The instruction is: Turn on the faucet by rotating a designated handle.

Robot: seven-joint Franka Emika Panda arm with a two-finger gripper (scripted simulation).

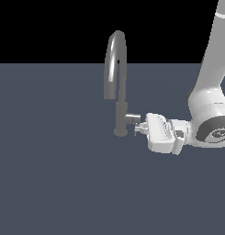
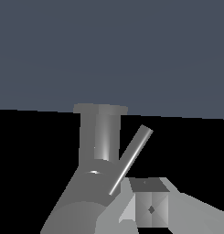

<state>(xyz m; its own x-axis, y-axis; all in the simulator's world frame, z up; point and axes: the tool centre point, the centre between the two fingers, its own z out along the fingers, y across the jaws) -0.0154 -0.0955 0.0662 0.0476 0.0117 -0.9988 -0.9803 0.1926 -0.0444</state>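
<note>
Right now the handle (image 1: 132, 118) is a short metal stub sticking out sideways from the faucet (image 1: 119, 92) column, low down near the round base, toward the exterior view's right. It has a thin little lever (image 2: 130, 159) on its tip. It looks hard & stiff, smooth metal, so prob slippery. It won't bend or break, I think. Best spot to push is the far end of the lever, bc that turns it easiest. The stub itself is too round & slick to grip well.

The faucet stands upright on the grey tabletop (image 1: 54, 174), w/ its tall arched spout up top.

The gripper (image 1: 137, 127) lies level, tips right at the handle's end, maybe touching. One finger (image 2: 150, 208) shows just beside the lever in the wrist view. Can't tell if the jaws are apart or together.
</note>
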